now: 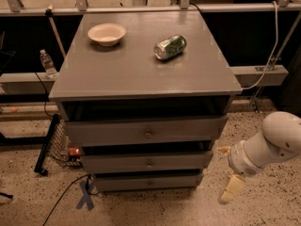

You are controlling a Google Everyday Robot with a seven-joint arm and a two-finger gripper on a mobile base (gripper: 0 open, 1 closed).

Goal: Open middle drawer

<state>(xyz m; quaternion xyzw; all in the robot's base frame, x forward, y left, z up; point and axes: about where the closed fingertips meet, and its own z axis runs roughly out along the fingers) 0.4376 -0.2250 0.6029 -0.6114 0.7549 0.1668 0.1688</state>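
The grey cabinet (141, 69) has three drawers stacked under its top. The middle drawer (188, 161) is the mid-sized grey front with a small round knob (149, 163), and it looks closed or nearly so. The widest drawer (103, 132) is above it and the smallest drawer (122, 183) is below it. My gripper (227, 170) hangs to the right of the cabinet, at about the height of the middle and bottom drawers. Its cream fingers (233, 189) are spread apart and hold nothing. It does not touch the cabinet.
A cream bowl (106, 33) and a green can (170, 47) lying on its side rest on the cabinet top. A water bottle (47, 63) stands at the left. A black stand (46, 145), a wire basket (61, 147) and cables sit on the floor at the left.
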